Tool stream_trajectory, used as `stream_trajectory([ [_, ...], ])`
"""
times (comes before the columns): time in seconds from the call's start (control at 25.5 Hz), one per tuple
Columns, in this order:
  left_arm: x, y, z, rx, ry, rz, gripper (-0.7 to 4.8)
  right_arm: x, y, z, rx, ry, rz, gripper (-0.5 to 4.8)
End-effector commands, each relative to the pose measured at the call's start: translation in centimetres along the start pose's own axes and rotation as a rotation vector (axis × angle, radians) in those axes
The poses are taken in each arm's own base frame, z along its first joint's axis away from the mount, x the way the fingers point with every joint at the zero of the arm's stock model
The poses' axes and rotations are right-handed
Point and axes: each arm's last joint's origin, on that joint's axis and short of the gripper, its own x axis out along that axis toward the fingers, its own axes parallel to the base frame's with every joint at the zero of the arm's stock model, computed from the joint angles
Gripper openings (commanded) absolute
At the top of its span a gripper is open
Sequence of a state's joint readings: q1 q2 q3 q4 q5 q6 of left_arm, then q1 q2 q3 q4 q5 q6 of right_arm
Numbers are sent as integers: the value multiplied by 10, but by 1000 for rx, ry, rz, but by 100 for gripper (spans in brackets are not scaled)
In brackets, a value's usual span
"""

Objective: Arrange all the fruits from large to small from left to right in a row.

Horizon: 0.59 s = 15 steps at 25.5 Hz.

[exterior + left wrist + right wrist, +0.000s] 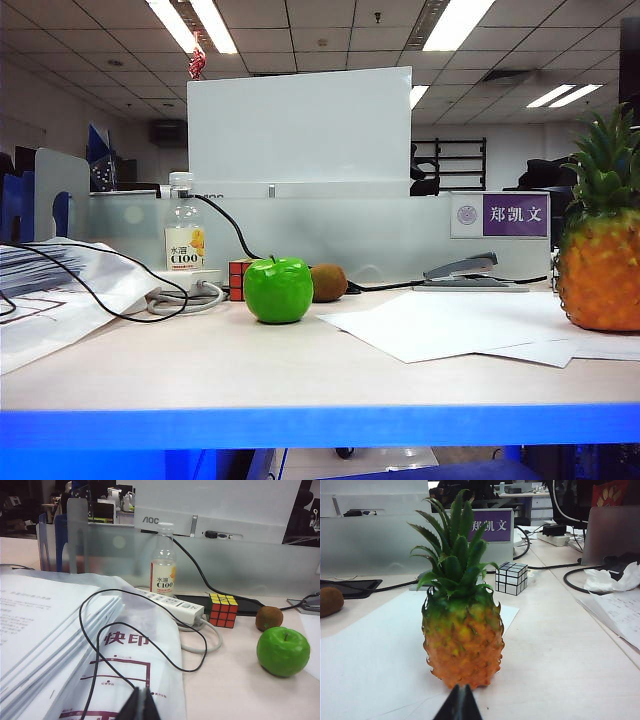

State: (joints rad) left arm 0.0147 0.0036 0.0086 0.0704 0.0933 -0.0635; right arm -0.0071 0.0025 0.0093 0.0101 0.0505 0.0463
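Nothing had been sorted yet: the pineapple (600,262) stood far right on the surface (300,370), the apple (278,290) left of centre, the kiwi (328,283) seemingly just behind it. Both the left gripper (141,703) and right gripper (459,701) hung back with jaws clenched, empty. Next, the pineapple needed carrying leftmost.

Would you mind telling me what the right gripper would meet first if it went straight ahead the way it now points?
Most likely the pineapple: the shut right gripper points straight at its base, with only bare table between them, though how far off it stands is hard to judge.
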Motion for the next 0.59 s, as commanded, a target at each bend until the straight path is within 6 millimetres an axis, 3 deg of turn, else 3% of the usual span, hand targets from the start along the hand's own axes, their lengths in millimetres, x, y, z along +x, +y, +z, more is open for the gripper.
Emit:
stream_trajectory([
  [0.04,0,0,2,6,-20,1,-5,0,0,-1,-1,-10,3,-1],
  [0.59,0,0,4,7,-36,-1,-5,0,0,-1,4,-12,7,-1],
])
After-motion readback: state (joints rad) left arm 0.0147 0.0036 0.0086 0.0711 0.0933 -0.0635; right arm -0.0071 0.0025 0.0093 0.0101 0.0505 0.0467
